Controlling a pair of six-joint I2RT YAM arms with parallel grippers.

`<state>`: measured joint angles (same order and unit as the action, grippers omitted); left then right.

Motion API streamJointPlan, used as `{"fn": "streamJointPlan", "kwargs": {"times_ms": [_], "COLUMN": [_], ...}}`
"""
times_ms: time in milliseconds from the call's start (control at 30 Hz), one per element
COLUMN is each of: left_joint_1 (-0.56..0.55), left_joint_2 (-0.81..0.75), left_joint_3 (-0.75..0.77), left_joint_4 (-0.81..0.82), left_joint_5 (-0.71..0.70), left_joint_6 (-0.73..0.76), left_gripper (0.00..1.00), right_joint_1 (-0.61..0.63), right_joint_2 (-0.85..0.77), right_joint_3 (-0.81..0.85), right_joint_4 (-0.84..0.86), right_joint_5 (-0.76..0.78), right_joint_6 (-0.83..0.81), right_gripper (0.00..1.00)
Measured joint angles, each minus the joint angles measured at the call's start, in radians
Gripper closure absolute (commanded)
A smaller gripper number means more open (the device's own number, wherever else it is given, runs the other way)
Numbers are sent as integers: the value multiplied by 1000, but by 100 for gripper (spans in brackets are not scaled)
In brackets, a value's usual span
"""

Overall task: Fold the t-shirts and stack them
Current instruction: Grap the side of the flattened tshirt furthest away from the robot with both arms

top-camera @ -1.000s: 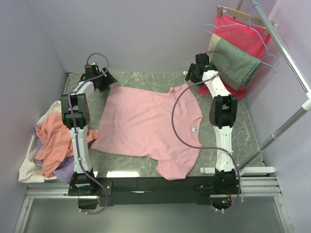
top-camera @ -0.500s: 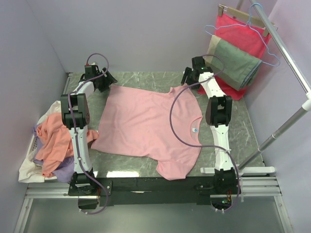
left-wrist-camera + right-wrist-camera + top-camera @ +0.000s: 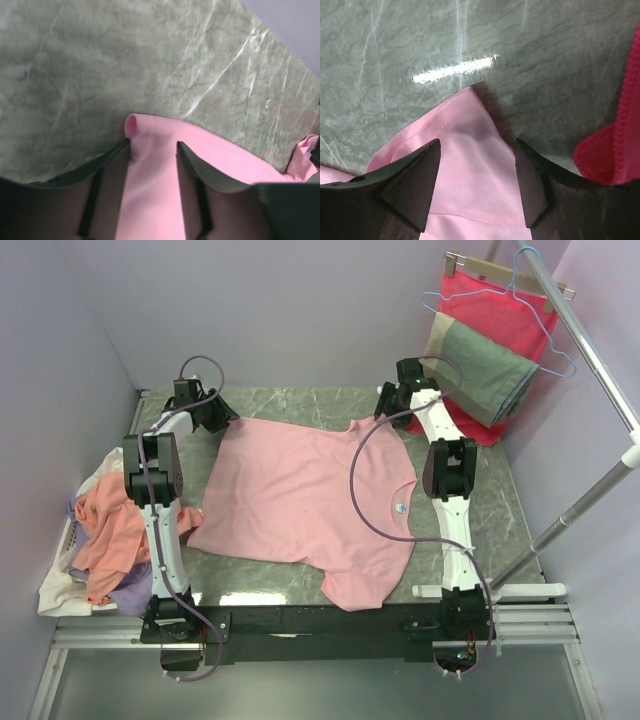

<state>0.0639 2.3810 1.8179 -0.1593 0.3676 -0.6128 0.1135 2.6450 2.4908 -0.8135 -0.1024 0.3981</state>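
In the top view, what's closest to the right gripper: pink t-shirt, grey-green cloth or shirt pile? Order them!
1. pink t-shirt, sleeve under the right gripper.
2. grey-green cloth, hanging to its right.
3. shirt pile, far left side.

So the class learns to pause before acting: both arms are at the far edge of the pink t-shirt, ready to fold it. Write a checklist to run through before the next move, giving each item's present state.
1. Pink t-shirt spread out on the table: ok.
2. Hem corner between the left fingers: ok.
3. Hem corner lying flat: not ok, its tip curls up against one finger.
4. Sleeve tip between the right fingers: ok.
5. Both pairs of fingers closed on cloth: not ok, both stand apart.
6. Red cloth outside the right fingers: ok, it is only beside them.
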Motion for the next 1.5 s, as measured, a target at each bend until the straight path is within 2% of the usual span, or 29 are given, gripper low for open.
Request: {"fn": "streamJointPlan", "kwargs": {"times_ms": [67,133,167,233,333,367,467,867,1233,1500], "left_joint_1": [-3,-7,-8,-14,-26,-29,-36,-42,-40,-40], "left_joint_2": [-6,-6,-6,-6,-6,-6,-4,-3,-249,-362], "left_joint_3": [-18,-21,-21,-21,-21,-21,-19,18,-263,-293], "left_joint_4": [2,-3,-8,-17,-31,-37,-52,-103,-8,73], "left_joint_5": [10,17,21,27,32,32,36,-9,-194,-226], "left_joint_6": [0,0,1,2,2,3,9,24,33,42], "left_gripper": [61,64,67,70,81,88,99,99,99,99], "right_joint_1": [-1,-3,-3,-3,-3,-3,-3,-5,-4,19], "right_joint_2": [3,8,10,10,11,11,11,-64,-336,-473], "right_joint_3": [5,10,10,10,10,10,-5,-150,-370,-505], "right_joint_4": [-6,-14,-14,-19,-26,-27,-15,97,151,187], "right_joint_5": [-5,-11,-15,-19,-20,-19,-20,-26,27,66], "right_joint_6": [-2,-3,-3,-6,-5,-6,-3,-7,-35,-65], "right_gripper": [54,58,65,68,84,91,100,100,100,100]}}
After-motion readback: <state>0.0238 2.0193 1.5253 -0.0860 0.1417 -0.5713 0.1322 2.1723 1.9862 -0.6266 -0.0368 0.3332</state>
